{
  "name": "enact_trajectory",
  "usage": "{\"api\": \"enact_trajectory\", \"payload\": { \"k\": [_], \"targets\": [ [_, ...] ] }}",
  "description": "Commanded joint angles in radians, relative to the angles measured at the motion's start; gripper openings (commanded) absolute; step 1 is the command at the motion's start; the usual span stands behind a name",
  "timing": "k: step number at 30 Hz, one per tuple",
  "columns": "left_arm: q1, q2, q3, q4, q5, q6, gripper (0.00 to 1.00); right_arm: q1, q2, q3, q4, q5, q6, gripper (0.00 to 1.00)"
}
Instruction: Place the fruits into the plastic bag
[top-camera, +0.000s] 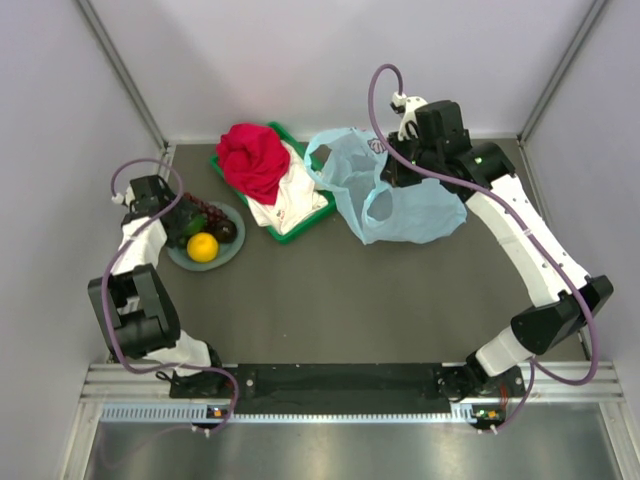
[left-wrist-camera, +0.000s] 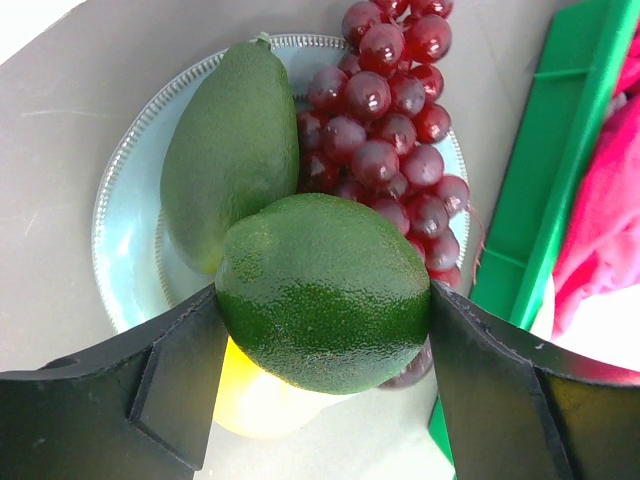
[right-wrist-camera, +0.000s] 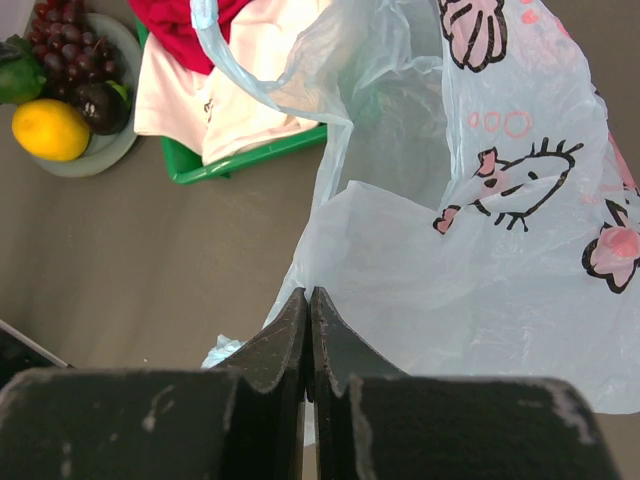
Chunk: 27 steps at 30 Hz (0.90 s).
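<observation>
My left gripper is shut on a round dark green fruit, with one finger against each of its sides, over the grey-green plate. On the plate lie a long green fruit, dark red grapes and the yellow citrus, which is partly under the held fruit. A dark round fruit lies by the citrus. My right gripper is shut on the edge of the light-blue plastic bag and holds its mouth up. The bag is at the back right.
A green tray with a red cloth and white cloths stands between the plate and the bag. Its rim is close to the right of my left gripper. Grey walls enclose the table.
</observation>
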Motion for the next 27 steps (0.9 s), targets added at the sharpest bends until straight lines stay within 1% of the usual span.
{"api": "enact_trajectory", "payload": {
  "k": [1,10,14,17,20,21,23,24,27],
  "targets": [
    [0.004,-0.092,-0.022,-0.008,0.008,0.011,0.46,-0.011,0.005,0.058,-0.003,-0.017,-0.014,0.00],
    [0.003,-0.178,-0.016,-0.041,0.010,0.031,0.43,-0.011,0.003,0.060,-0.010,-0.023,-0.011,0.00],
    [-0.042,-0.239,-0.002,-0.017,-0.025,0.094,0.43,-0.009,-0.003,0.055,-0.009,-0.005,-0.013,0.00],
    [-0.097,-0.251,0.034,0.000,-0.073,0.109,0.43,-0.009,-0.004,0.054,-0.013,0.002,-0.017,0.00],
    [-0.192,-0.227,0.091,0.017,-0.125,0.134,0.43,-0.009,0.003,0.057,-0.012,-0.003,-0.020,0.00],
    [-0.248,-0.216,0.108,0.023,-0.145,0.143,0.44,-0.009,0.003,0.060,-0.010,-0.004,-0.021,0.00],
    [-0.298,-0.185,0.159,0.028,-0.157,0.168,0.44,-0.009,0.009,0.065,-0.010,-0.009,-0.022,0.00],
    [-0.351,-0.179,0.171,0.037,-0.171,0.177,0.44,-0.009,0.008,0.068,-0.007,-0.008,-0.021,0.00],
    [-0.413,-0.172,0.194,0.103,-0.200,0.198,0.44,-0.009,0.008,0.066,-0.004,-0.006,-0.019,0.00]
  ]
}}
